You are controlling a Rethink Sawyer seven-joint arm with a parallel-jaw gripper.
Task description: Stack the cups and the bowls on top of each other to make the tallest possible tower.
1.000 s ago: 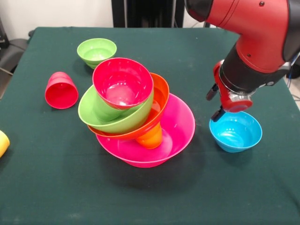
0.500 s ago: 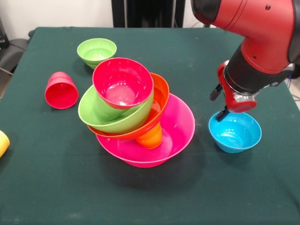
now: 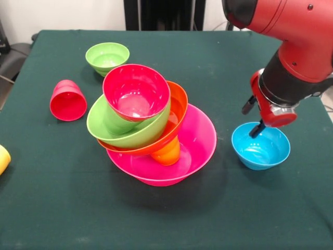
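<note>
The tower stands mid-table: a pink bowl (image 3: pixel 200 143) as base, an orange cup (image 3: pixel 167 152) in it, then a tilted orange bowl (image 3: pixel 178 107), a large green bowl (image 3: pixel 125 134) and a small red bowl (image 3: pixel 136 91) on top. A green cup (image 3: pixel 115 123) shows under the red bowl. A small blue bowl (image 3: pixel 261 147) sits to the right. My gripper (image 3: pixel 252 119) is open over the blue bowl's far rim, one fingertip (image 3: pixel 255 130) dipping inside it. A small green bowl (image 3: pixel 107 56) sits at the far left. A red cup (image 3: pixel 67 100) lies on its side.
A yellow cup (image 3: pixel 2 159) shows partly at the left edge. The dark green tablecloth (image 3: pixel 218 208) covers the table. The red arm (image 3: pixel 291 47) comes in from the upper right. A black pedestal (image 3: pixel 161 14) stands behind the table.
The arm and gripper have moved right and slightly down. The lower fingertip now sits inside the blue bowl's rim. The tower and other pieces have not moved.
</note>
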